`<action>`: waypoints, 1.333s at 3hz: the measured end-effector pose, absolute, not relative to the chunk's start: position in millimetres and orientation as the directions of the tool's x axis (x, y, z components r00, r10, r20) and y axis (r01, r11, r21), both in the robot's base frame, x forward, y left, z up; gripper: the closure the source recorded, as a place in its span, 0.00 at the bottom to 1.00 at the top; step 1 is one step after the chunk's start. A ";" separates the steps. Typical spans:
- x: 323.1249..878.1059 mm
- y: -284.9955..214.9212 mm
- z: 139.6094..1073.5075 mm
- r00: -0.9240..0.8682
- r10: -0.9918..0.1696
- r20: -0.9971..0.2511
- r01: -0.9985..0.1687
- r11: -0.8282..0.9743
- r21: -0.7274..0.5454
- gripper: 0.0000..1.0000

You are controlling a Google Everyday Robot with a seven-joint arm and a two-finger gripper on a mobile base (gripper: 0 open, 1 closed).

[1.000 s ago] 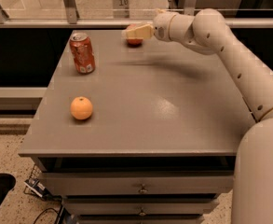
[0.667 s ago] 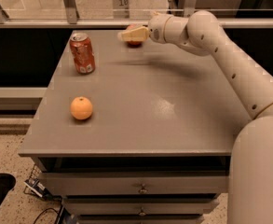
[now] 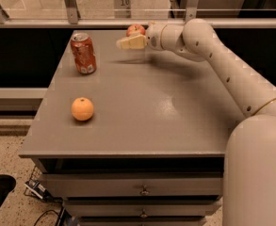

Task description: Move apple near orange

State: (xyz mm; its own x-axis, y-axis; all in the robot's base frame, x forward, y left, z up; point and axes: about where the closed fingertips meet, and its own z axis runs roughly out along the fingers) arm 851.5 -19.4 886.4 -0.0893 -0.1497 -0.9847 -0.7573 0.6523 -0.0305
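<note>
The red apple (image 3: 135,29) sits at the far edge of the grey table (image 3: 142,117), partly hidden behind my gripper. My gripper (image 3: 129,42) is at the far middle of the table, just in front of and slightly left of the apple; I cannot tell whether it touches the apple. The orange (image 3: 82,108) lies on the near left part of the table, far from the apple and the gripper.
A red soda can (image 3: 83,53) stands upright at the far left of the table, behind the orange. My white arm (image 3: 231,74) reaches in from the right. A railing runs behind the table. Drawers are below the table's front edge.
My gripper has moved a little left and down toward the table. More of the apple now shows behind it. The orange and the can have not moved.
</note>
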 end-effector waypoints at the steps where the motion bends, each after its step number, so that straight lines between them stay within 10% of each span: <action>1: 863.7 -26.1 865.7 -0.113 -0.168 -0.979 -0.757 0.653 -0.025 0.00; 4: 879.7 -26.7 856.9 -0.120 -0.177 -0.977 -0.756 0.655 -0.026 0.61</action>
State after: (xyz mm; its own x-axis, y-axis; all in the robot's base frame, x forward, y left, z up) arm 879.7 -26.7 856.9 -0.1200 -0.1770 -0.9769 -0.7556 0.6546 -0.0257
